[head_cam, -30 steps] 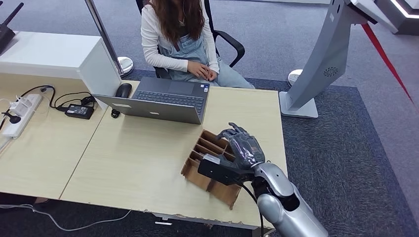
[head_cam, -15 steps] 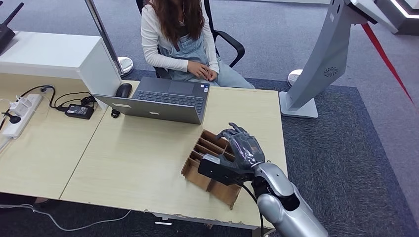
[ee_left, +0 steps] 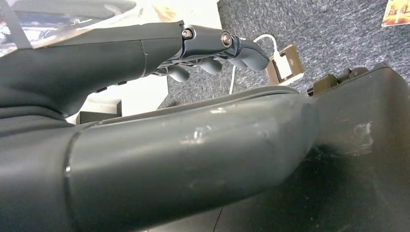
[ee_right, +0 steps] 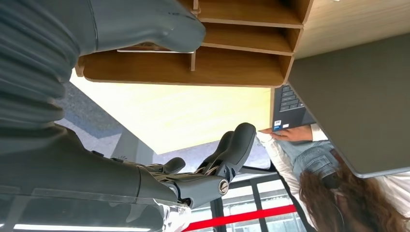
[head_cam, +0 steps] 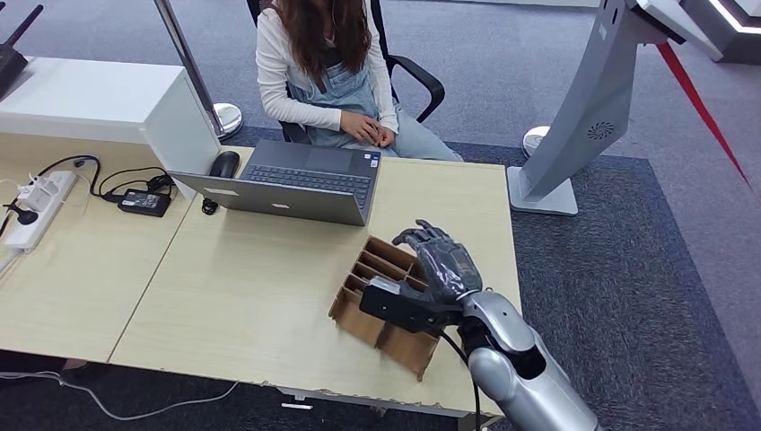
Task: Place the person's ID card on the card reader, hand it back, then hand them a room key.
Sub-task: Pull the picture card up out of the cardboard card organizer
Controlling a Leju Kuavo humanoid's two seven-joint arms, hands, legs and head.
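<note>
Right hand (head_cam: 444, 268): hovering over the wooden divider box (head_cam: 381, 305), fingers spread, nothing held.
Centre of frame: bare tabletop (head_cam: 251, 287) left of the box, wide open lane.
Upper centre: laptop (head_cam: 296, 184) blocks the way to the person (head_cam: 328, 72).
Upper right of table: open strip beside the laptop.

No readable text, labels or signs
</note>
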